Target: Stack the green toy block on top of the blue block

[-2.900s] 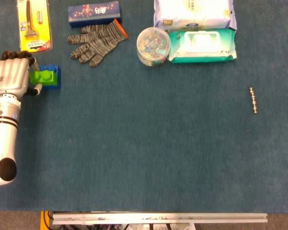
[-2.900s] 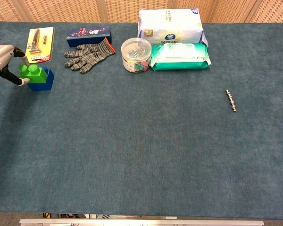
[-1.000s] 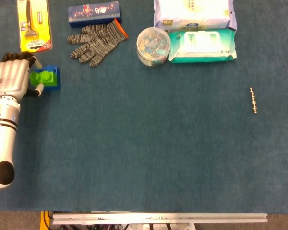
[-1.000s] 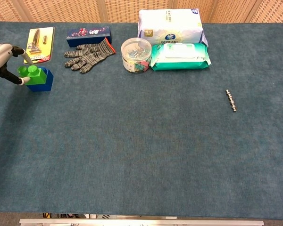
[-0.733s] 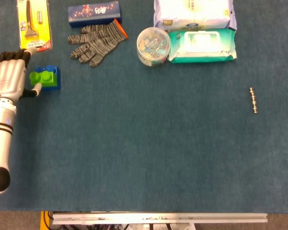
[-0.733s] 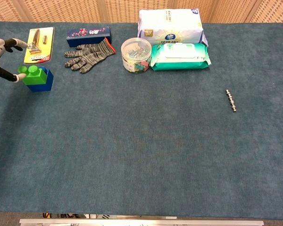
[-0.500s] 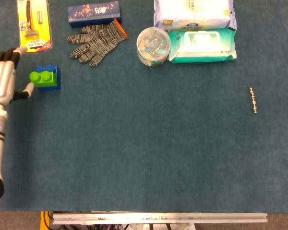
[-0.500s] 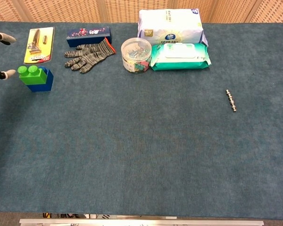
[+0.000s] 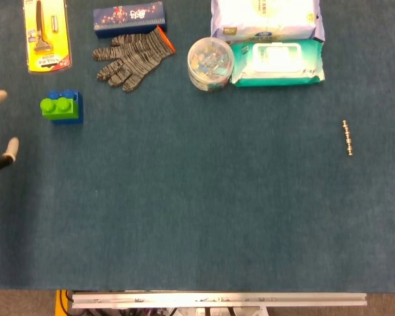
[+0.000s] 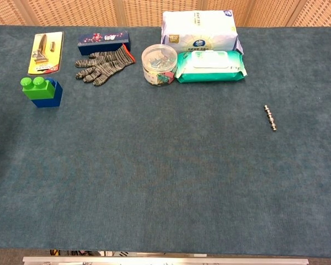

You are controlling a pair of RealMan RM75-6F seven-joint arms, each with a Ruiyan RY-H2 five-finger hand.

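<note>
The green toy block sits on top of the blue block at the far left of the blue carpeted table. In the chest view the green block stands upright on the blue block, slightly offset to the left. Only the fingertips of my left hand show at the left edge of the head view, spread apart and holding nothing, well clear of the stack. The chest view does not show that hand. My right hand is in neither view.
Along the back lie a yellow razor pack, a dark blue box, a grey knit glove, a clear jar, a wipes pack and a tissue bag. A small metal rod lies at the right.
My left hand let go of the green block, opened and drew back left and toward the front, almost out of view. The green block stays on the blue one.
</note>
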